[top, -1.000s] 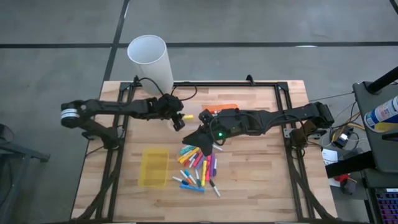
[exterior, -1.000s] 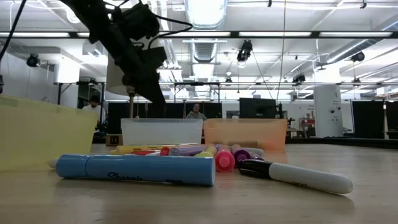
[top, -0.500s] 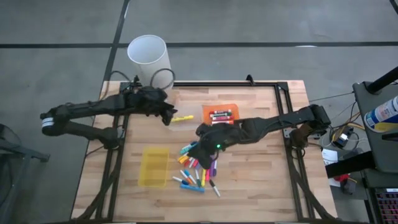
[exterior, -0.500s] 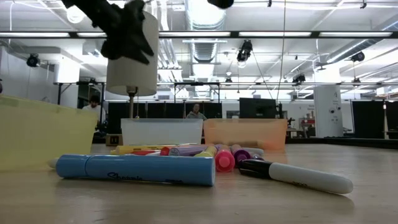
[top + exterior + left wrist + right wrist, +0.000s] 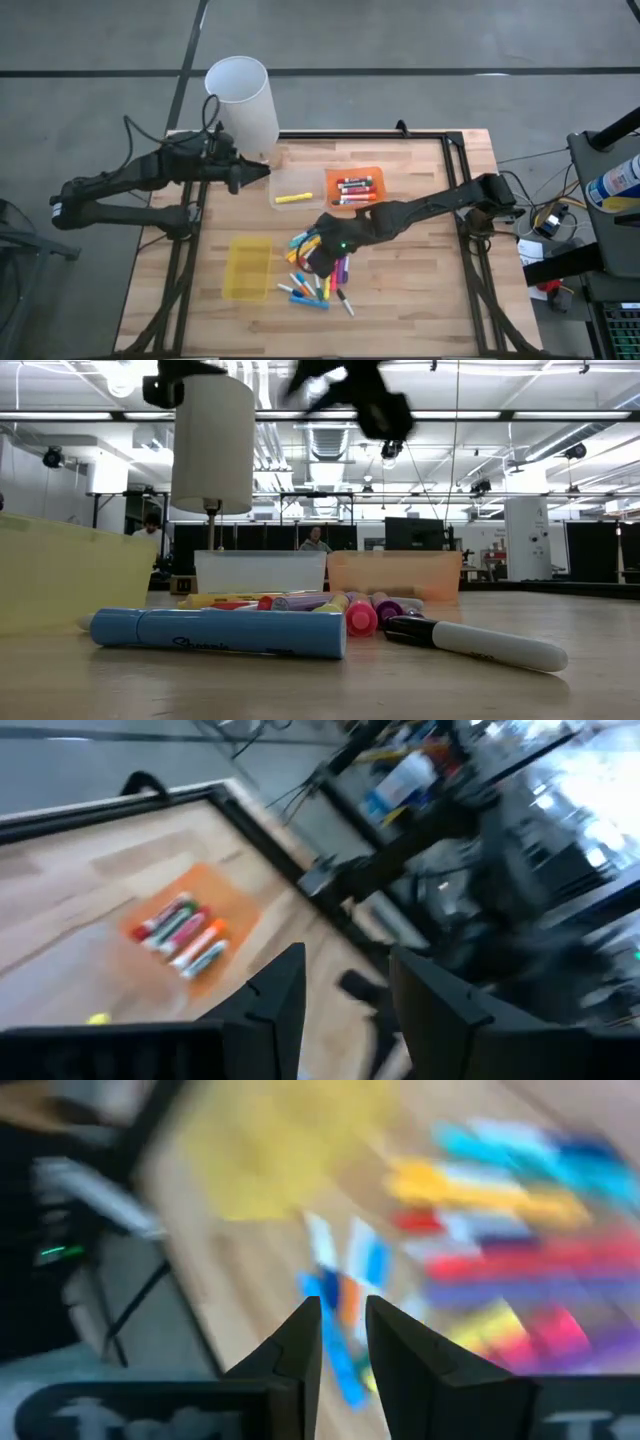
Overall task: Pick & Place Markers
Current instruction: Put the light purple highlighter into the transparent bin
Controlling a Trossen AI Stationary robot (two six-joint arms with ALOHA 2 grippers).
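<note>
Your right gripper [image 5: 318, 252] was down over the pile of markers [image 5: 320, 272], and that was the relation that counted: the loose markers lay directly under and just ahead of its fingertips, fanned across the middle of the table [image 5: 420, 290] beside the yellow tray [image 5: 246, 268]. Most of them pointed roughly across the line of your reach, a few crossing at the near edge of the heap. The right arm stretched long and low from its base at the right edge, wrist tipped down toward the pile. In the right wrist view the two dark fingers [image 5: 300, 1342] stood close together with a narrow gap and nothing between them, so you held no marker. Your left gripper [image 5: 252, 172] was well away, pulled back by the white cylinder [image 5: 243, 98] at the far left corner, fingers apart and empty in its wrist view. One yellow marker [image 5: 293, 197] lay in the clear tray [image 5: 275, 190], several more in the orange tray [image 5: 355, 186]. The right arm was plainly the nearer one for the next pick, I judged.
</note>
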